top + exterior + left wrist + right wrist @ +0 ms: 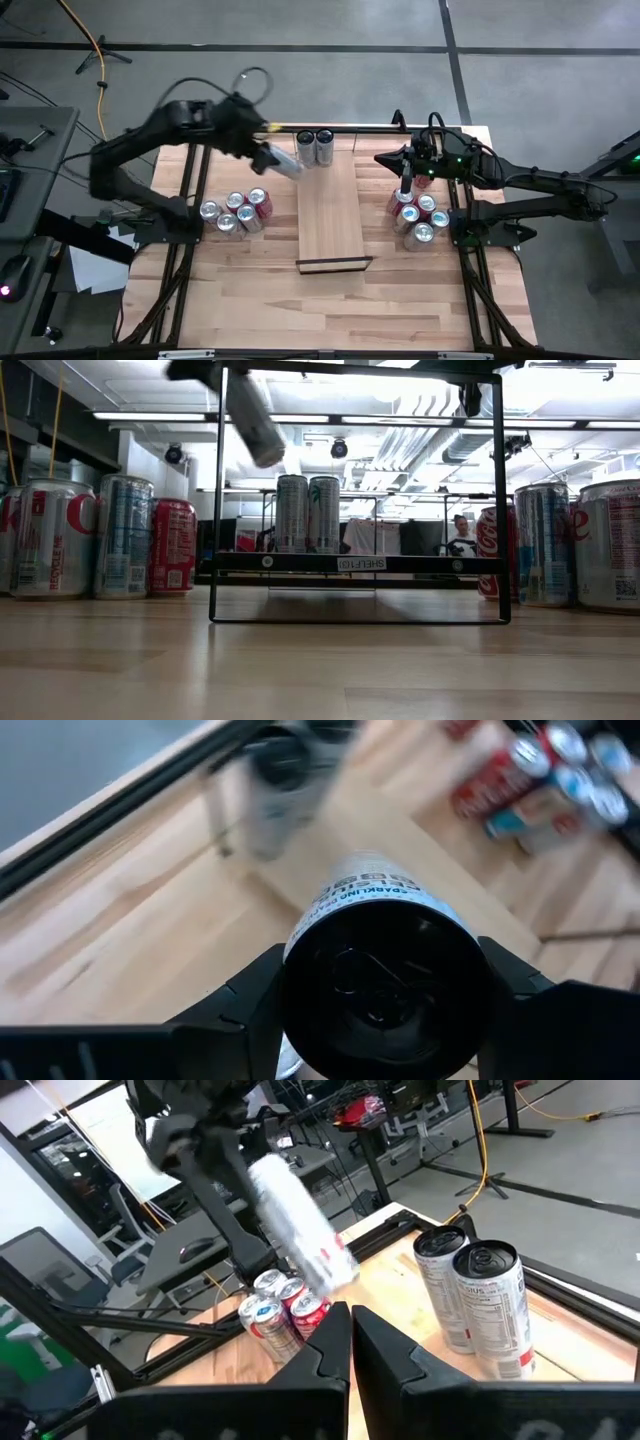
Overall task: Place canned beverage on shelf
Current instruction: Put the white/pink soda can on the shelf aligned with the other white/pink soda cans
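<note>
- High view: left gripper (268, 155) clamps one white can (284, 165), tilted, just off the shelf (331, 205) edge; two cans (315, 146) stand at the shelf's far end. Five cans (236, 212) left of the shelf, six (417, 216) right.
- Low view: held can (253, 415) hangs above the shelf (350, 563).
- Right wrist view: right gripper (351, 1330) fully closed, empty, facing the shelf's two cans (475, 1305).
</note>
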`<state>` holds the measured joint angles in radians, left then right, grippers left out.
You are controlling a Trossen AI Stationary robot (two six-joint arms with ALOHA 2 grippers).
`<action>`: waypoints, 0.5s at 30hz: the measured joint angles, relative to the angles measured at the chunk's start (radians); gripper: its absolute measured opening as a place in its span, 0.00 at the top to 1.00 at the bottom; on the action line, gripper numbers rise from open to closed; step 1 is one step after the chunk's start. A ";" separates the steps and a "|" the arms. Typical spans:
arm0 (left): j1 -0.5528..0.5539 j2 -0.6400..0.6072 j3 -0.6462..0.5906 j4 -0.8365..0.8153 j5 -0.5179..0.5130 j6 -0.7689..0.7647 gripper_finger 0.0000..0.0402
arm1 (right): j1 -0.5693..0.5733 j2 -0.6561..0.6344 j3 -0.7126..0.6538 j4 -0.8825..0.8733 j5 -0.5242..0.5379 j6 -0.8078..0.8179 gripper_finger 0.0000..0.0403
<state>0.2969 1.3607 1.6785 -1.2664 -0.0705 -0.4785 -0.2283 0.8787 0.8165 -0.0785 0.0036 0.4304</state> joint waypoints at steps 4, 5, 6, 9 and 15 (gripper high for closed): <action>-0.064 0.167 0.127 -0.021 0.021 0.106 0.57 | 0.000 0.000 0.000 0.000 0.000 0.018 1.00; -0.076 0.206 0.156 -0.032 0.026 0.134 0.57 | 0.000 0.000 0.000 0.000 0.000 0.018 1.00; -0.085 0.243 0.184 -0.045 0.033 0.157 0.57 | 0.000 0.000 0.000 0.000 0.000 0.018 1.00; -0.104 0.348 0.263 -0.099 0.036 0.210 0.57 | 0.000 0.000 0.000 -0.006 0.000 0.037 1.00; -0.124 0.484 0.327 -0.168 -0.003 0.282 0.56 | 0.000 0.000 0.000 -0.034 0.000 0.044 1.00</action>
<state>0.1725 1.8450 2.0052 -1.4349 -0.0736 -0.1969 -0.2283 0.8783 0.8165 -0.1127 0.0036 0.4747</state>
